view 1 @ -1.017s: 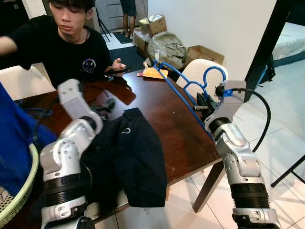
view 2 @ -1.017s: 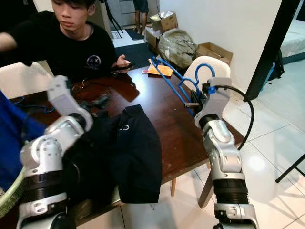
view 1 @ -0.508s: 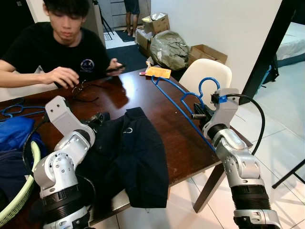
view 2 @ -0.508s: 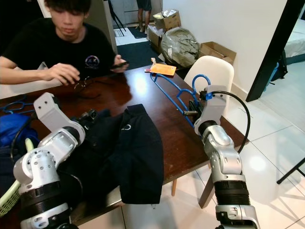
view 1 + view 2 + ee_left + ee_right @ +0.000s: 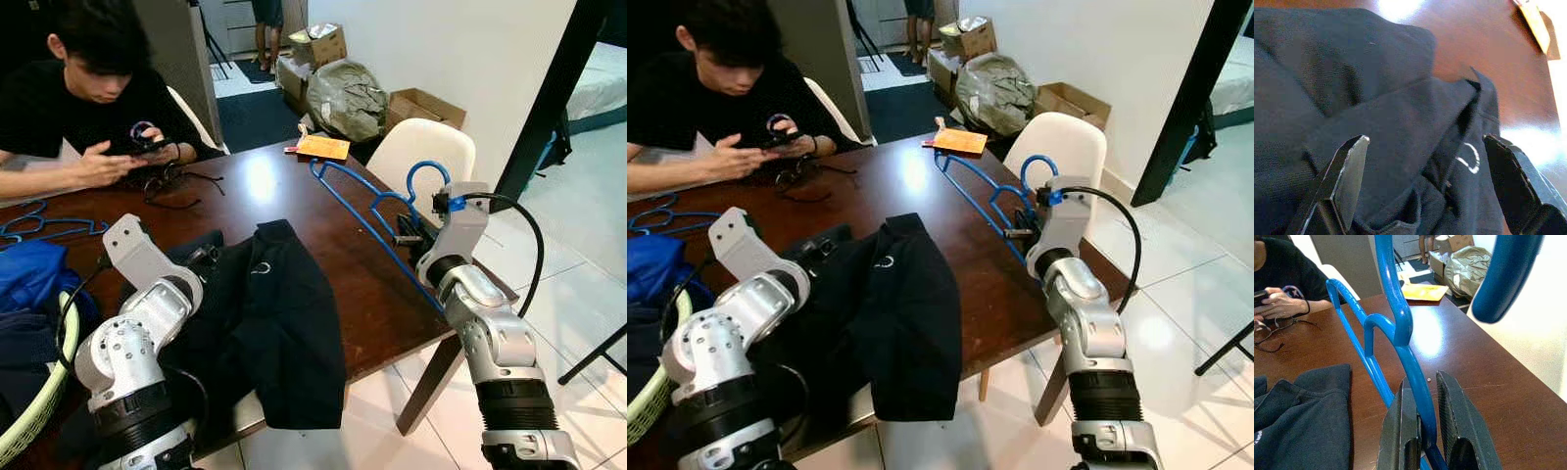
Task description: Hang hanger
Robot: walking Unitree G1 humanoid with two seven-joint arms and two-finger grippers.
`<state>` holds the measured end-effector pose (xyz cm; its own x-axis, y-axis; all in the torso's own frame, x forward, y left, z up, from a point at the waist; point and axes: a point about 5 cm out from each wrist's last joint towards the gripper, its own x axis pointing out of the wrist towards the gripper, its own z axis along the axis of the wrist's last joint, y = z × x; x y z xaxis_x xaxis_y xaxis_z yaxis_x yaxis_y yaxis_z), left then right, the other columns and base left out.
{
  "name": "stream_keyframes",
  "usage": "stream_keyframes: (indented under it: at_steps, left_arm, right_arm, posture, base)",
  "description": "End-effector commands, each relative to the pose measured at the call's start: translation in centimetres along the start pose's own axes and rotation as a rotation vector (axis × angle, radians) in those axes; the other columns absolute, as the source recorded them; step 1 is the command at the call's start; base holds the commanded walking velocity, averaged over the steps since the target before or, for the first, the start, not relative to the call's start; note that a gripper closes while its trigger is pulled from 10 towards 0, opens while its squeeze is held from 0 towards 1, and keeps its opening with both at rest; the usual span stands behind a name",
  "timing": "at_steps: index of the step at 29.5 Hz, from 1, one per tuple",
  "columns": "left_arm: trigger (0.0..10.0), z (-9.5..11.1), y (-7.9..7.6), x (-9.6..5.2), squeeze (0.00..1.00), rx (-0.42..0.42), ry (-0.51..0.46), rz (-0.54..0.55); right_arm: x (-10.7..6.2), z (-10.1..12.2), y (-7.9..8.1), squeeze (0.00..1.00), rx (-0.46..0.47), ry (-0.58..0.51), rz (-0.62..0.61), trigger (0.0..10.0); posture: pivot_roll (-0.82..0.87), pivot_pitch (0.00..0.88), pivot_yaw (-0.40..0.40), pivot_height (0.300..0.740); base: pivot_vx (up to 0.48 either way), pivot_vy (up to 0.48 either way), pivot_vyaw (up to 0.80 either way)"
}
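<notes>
Right fingers [image 5: 1422,431] clamp the blue hanger [image 5: 377,211] at the bench [image 5: 323,186] edge; its lower end is hidden behind them. Left fingers [image 5: 1342,176] spread wide over the black shirt [image 5: 269,313], holding nothing.

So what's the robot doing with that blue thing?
The robot's right hand is shut on a blue hanger, holding it over the brown table. Its left hand is open over a black shirt that lies on the table and droops over the near edge. The shirt is not on the hanger yet. A person sits at the far side looking at a phone.
</notes>
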<state>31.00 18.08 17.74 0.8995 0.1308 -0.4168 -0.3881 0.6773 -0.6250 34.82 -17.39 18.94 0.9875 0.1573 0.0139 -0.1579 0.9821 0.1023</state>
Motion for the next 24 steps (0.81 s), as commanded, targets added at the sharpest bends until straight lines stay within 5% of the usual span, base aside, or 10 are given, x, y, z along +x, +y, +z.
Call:
stream_keyframes:
  at_steps: [1,11,24]
  left_arm:
    - [10.0,-0.5,0.3,-0.3,0.00,-0.046,0.003,0.028]
    - [10.0,0.3,1.1,-1.4,0.00,-0.109,-0.065,0.077]
    - [10.0,-1.8,1.1,-0.7,0.00,-0.221,0.023,0.053]
  right_arm:
    - [0.0,0.0,0.1,0.00,0.011,0.006,0.009,10.0]
    - [-0.1,-0.1,0.1,0.00,0.014,0.014,0.014,10.0]
    - [-0.2,-0.3,0.2,0.00,0.011,0.020,0.021,10.0]
  posture:
    - [0.00,0.075,0.029,0.740]
    - [0.00,0.072,0.035,0.740]
    - [0.00,0.062,0.023,0.740]
  base:
    - [0.000,0.000,0.00]
    - [0.000,0.000,0.00]
    - [0.000,0.000,0.00]
